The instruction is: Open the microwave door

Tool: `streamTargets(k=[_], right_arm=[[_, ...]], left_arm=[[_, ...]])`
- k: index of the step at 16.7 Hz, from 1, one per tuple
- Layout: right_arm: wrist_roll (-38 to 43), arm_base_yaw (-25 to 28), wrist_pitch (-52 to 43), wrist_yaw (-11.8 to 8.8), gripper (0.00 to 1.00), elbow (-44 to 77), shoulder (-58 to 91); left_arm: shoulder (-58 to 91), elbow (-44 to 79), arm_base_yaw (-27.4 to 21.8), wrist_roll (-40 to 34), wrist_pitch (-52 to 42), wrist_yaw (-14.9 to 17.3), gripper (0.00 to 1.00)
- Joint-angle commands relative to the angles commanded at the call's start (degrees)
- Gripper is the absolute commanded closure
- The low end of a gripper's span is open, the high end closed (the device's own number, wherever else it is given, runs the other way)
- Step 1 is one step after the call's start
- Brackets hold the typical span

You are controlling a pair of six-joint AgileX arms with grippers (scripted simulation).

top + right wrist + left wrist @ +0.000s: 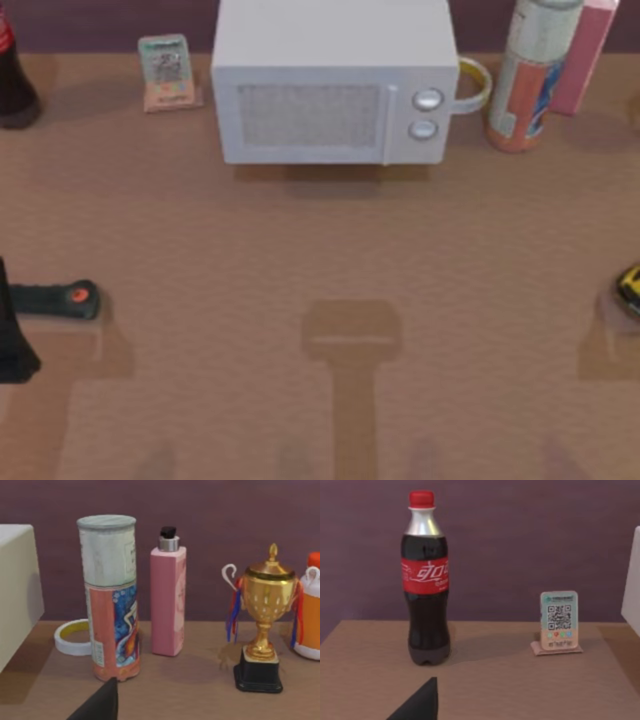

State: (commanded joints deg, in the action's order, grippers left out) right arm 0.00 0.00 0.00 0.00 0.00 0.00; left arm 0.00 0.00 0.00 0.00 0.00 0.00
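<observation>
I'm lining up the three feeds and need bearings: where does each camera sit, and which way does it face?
Top view: above the table, looking down on the microwave; left pincer at the left edge.
Left wrist view: low, facing the back wall, cola bottle and QR sign; a dark tip of the left pincer.
Right wrist view: low, facing the can, pink bottle, trophy; right pincer tip.
Shared: each wrist view catches a microwave edge.

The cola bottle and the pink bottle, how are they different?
The cola bottle is round and dark with a red cap; the pink bottle is square-sided with a black-and-silver top. The cola bottle stands at the table's far left, the pink bottle at the far right beside the can. Both stand upright.
</observation>
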Motion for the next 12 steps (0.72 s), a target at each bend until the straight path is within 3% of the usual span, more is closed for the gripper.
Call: streamTargets(k=[5, 12], right_arm=[[0.0, 0.0, 0.0, 0.0, 0.0, 0.0, 0.0], [0.0, 0.0, 0.0, 0.0, 0.0, 0.0, 0.0]], left_arm=[[3.6, 2.9, -1.8, -1.0, -0.3, -1.8, 0.0], [31.3, 24.1, -14.8, -7.9, -1.5, -13.3, 0.0]])
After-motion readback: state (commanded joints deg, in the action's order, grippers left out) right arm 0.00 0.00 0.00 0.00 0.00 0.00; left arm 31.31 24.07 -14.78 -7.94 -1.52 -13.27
